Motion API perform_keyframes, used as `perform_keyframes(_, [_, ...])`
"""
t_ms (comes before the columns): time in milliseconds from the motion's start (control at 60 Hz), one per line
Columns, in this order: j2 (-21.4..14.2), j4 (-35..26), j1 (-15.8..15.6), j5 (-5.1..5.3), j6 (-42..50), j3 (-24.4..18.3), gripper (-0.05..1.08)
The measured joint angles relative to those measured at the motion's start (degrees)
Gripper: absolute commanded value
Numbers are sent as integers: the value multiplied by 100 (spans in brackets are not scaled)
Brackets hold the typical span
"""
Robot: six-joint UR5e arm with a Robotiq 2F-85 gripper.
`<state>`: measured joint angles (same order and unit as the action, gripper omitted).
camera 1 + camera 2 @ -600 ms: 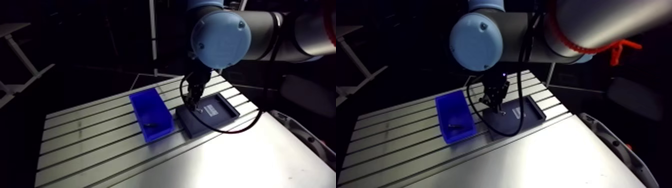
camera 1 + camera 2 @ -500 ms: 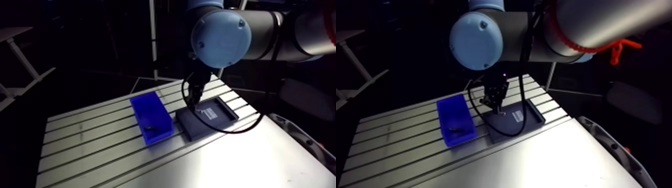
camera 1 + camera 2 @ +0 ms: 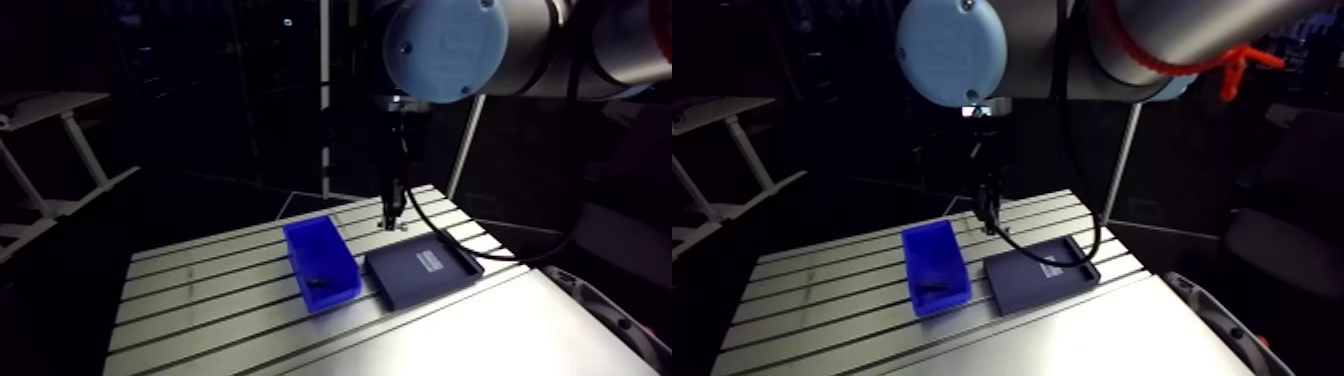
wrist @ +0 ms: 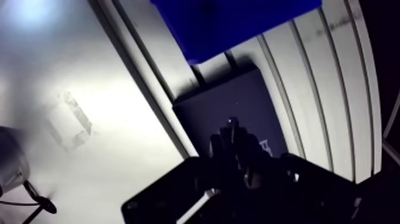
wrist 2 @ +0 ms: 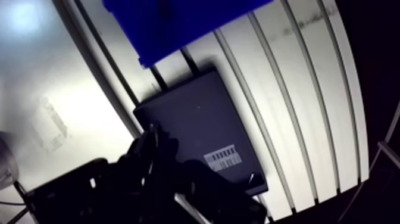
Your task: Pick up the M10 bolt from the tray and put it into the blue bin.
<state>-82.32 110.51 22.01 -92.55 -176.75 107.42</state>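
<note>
The arm is holding its end effector (image 3: 388, 222) high over the slotted counter (image 3: 200, 300), hanging above the far edge of the dark tray (image 3: 405, 278). From where I am standing it is showing only as a thin dark shape. In the wrist view it is a black silhouette against the tray, so I cannot tell whether it is spread, pressed together or pinching something. A tiny pale glint (image 4: 231, 121) is showing at its tip, too small to name.

The tray is lying flat with a white label (image 3: 430, 260) near one end. Most of its floor is looking uniformly dark, and part of it is being covered by the end effector in the wrist view.

The blue bin (image 3: 338, 296) is sitting just beside the tray, apart from it. In the wrist view it is lying ahead of the end effector and being cut off by the frame. A small dark piece (image 3: 320, 281) is lying on its floor, too dim to identify. I am not managing to pick out the M10 bolt with any certainty.
</note>
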Motion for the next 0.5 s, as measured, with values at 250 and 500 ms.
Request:
perform_keyframes(250, [-119,-383,-307,48,-792,-182,106])
perform_keyframes(500, [-65,-462,-512,26,-1148,-317,106])
